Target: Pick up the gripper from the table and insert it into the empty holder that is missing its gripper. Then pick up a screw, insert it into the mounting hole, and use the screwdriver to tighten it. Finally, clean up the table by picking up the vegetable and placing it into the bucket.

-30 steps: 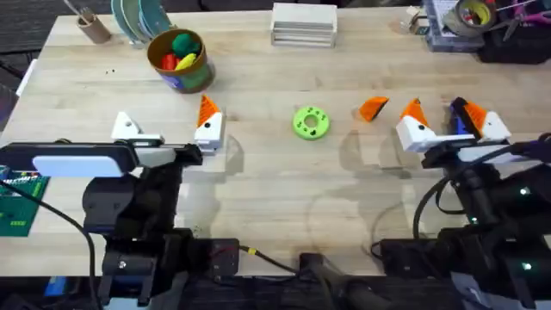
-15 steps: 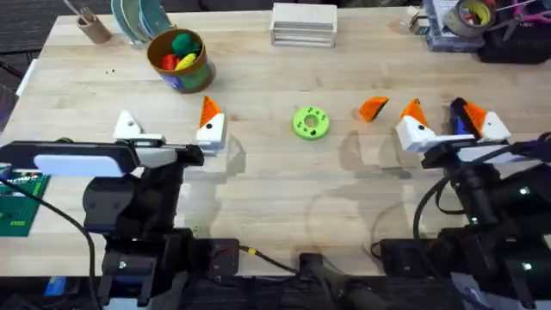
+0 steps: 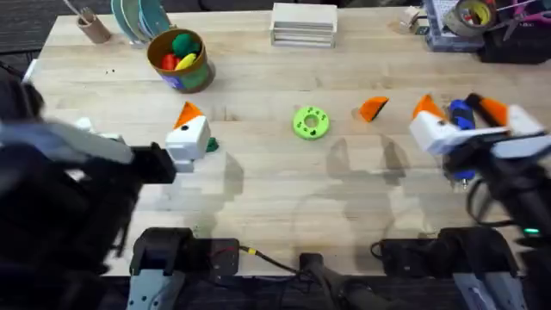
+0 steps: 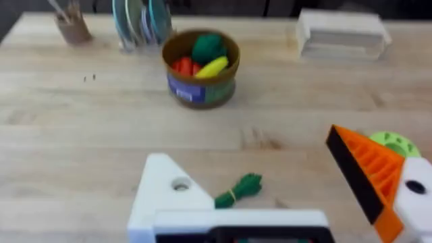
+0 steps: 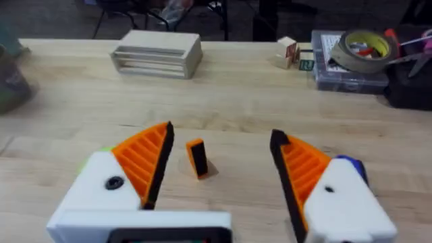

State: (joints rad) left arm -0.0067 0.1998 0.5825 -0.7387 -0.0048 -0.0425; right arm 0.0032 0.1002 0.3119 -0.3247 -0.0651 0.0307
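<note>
Between our right claw's (image 5: 219, 169) spread fingers, loose gripper (image 5: 197, 158) lies unpicked on bench (image 3: 258, 185). Left claw (image 4: 283, 196) open, empty holder (image 4: 169, 196) bare; vegetable (image 4: 239, 191) beside holder, bucket (image 4: 201, 67) beyond. Everything remains undone.

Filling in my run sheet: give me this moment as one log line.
left tool: open, one finger lacks tip | right tool: open | gripper: on table | vegetable: on table | bucket: toys inside
</note>
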